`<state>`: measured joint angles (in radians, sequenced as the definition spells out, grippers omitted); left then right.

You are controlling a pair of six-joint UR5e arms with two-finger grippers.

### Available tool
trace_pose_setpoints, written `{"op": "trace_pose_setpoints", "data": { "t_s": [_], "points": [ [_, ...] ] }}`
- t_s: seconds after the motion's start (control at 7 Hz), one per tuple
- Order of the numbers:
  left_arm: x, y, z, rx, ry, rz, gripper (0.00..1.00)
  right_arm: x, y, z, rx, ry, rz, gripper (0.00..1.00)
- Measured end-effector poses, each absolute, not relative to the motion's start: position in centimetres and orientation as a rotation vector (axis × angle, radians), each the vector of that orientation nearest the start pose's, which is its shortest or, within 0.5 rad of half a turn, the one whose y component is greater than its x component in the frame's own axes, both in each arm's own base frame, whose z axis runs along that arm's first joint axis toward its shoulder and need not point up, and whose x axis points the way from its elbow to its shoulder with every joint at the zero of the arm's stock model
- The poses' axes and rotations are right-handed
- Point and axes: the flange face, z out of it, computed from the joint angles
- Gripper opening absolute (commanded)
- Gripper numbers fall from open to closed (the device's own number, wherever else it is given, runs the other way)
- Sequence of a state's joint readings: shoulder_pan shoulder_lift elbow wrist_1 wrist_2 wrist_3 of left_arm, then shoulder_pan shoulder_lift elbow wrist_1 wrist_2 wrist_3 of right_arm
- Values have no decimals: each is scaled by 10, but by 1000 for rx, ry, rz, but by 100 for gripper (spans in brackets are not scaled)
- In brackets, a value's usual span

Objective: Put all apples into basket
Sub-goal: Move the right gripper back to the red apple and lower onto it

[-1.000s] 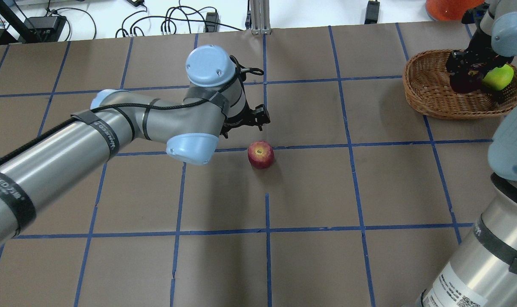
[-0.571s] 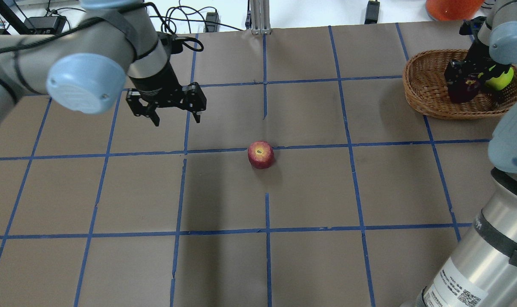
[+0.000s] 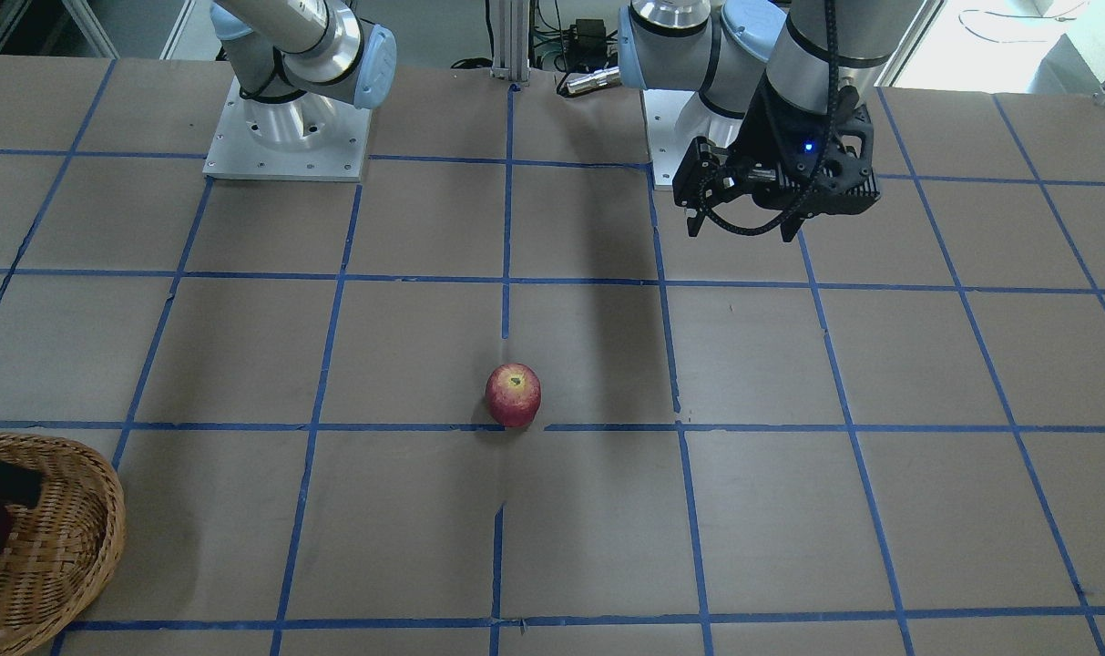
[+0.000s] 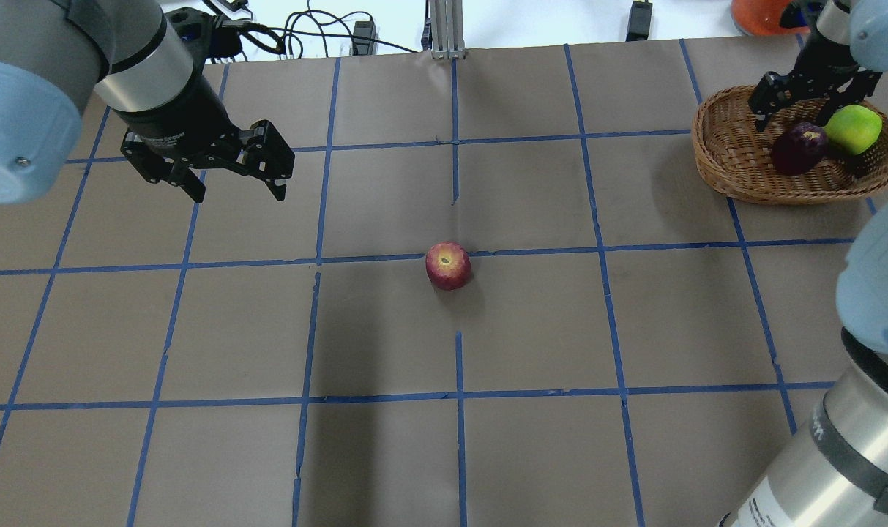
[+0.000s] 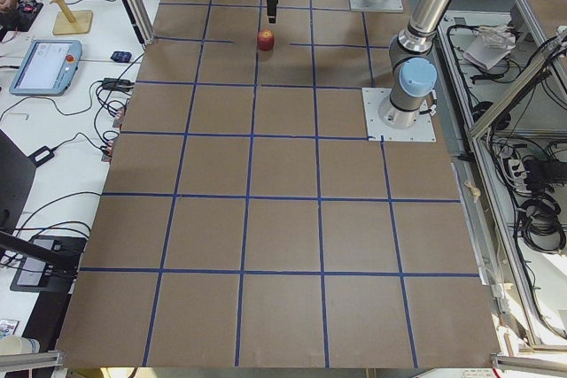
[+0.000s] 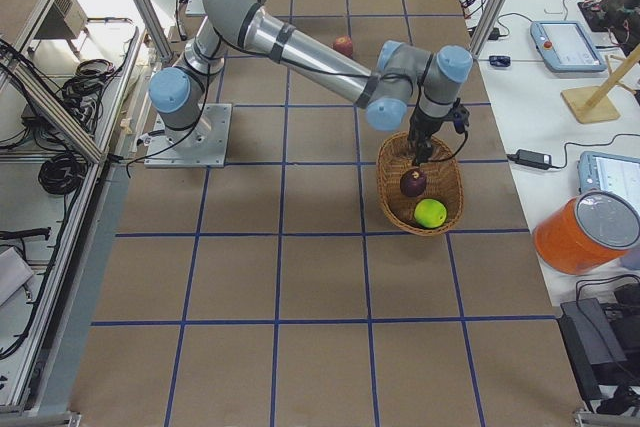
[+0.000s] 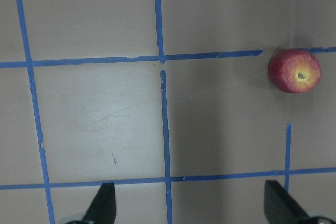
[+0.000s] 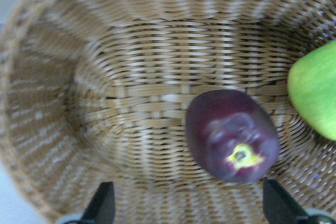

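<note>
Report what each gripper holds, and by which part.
Nothing is held: the left gripper hangs open and empty, the right gripper open above the basket.

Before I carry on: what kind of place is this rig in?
Probably a robotics lab workcell: a base plate bolted to a table gridded with blue tape, a teach pendant off to the side, and cables trailing alongside.

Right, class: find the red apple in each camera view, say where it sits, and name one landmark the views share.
Exterior front-facing: red apple just below centre.
Overhead exterior: red apple at centre.
Exterior left: red apple near the top, left of middle.
Exterior right: red apple near the top, middle.
Left wrist-mounted: red apple at upper right.
Right wrist-mounted: not in it.
Shared landmark: the blue tape line running past the apple.
</note>
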<state>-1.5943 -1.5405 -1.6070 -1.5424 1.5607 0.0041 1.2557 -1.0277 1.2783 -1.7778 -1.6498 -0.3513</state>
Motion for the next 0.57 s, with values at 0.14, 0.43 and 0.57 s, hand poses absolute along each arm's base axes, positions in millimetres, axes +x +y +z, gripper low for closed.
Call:
{"op": "trace_pose_setpoints", "data": {
  "t_s": [0.14,0.43,0.57],
  "points": [
    [-145,-475,492,5,3146,-68,100,-18,-690,350,-112,3149,106,100],
    [-144,-472,495,-122,3141,-94,100,144,-663,350,-68,3100,163,100],
    [-144,-473,495,-146,3141,-96,100,207,-646,338,-38,3090,191,100]
  ]
}}
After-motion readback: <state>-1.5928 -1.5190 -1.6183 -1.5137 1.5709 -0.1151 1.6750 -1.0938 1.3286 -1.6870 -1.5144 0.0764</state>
